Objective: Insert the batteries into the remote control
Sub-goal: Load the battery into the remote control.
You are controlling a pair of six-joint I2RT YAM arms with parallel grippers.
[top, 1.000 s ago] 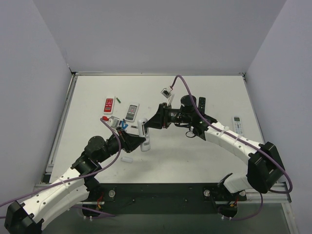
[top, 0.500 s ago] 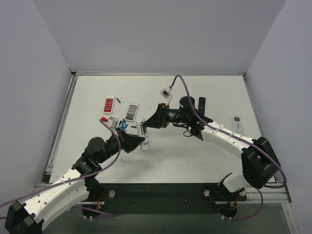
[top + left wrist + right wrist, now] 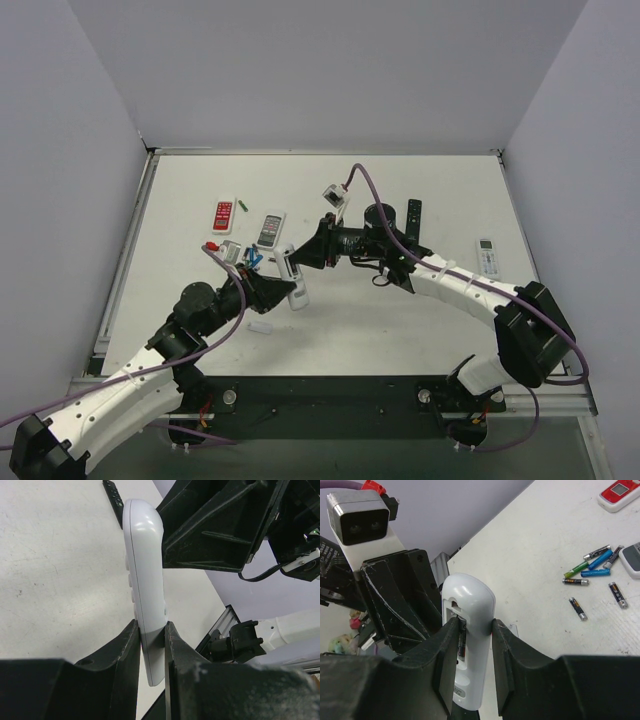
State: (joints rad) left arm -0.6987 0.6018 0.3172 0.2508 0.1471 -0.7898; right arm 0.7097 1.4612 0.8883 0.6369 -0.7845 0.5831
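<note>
The remote (image 3: 291,277) is a slim, plain white bar with rounded ends, held clear of the worktop (image 3: 545,540). The left claw (image 3: 151,626) pinches its lower end across the thin edges, and the right claw (image 3: 473,624) grips its body across the thickness. The battery recess in its back is uncovered, and a dark cell (image 3: 461,645) shows inside it. The loose batteries (image 3: 595,572) lie flat on the worktop in a scattered group: one green, two blue and several dark.

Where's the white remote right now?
Top view, left of centre: the remote is gripped by both the left gripper and right gripper, just right of the loose batteries.
</note>
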